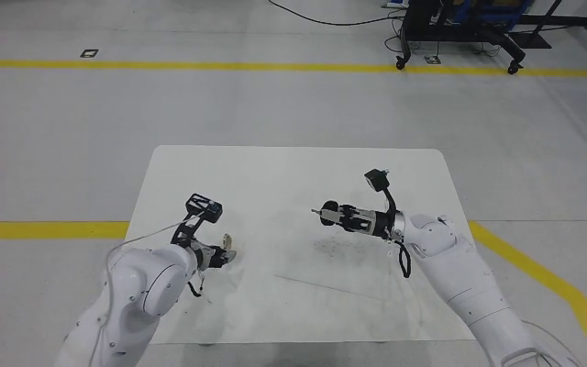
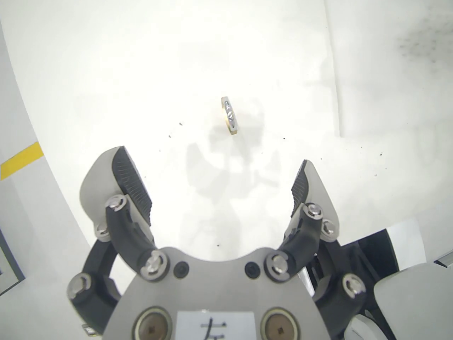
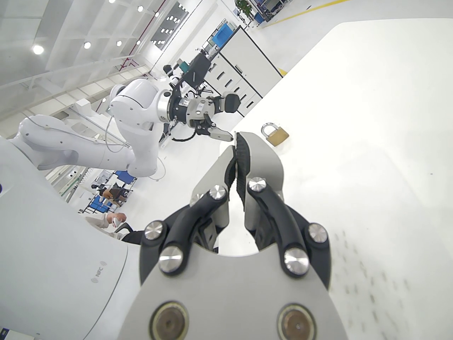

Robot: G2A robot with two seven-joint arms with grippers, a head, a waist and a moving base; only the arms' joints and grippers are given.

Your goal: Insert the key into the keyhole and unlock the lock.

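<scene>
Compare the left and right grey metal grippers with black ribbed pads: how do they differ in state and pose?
The left gripper is open, pads wide apart and empty; the right gripper is shut, with a thin tip, probably the key, sticking out. The left gripper points down at the brass padlock with silver shackle; the right gripper lies level, pointing across the white table. Both share one build and hang above it.
</scene>
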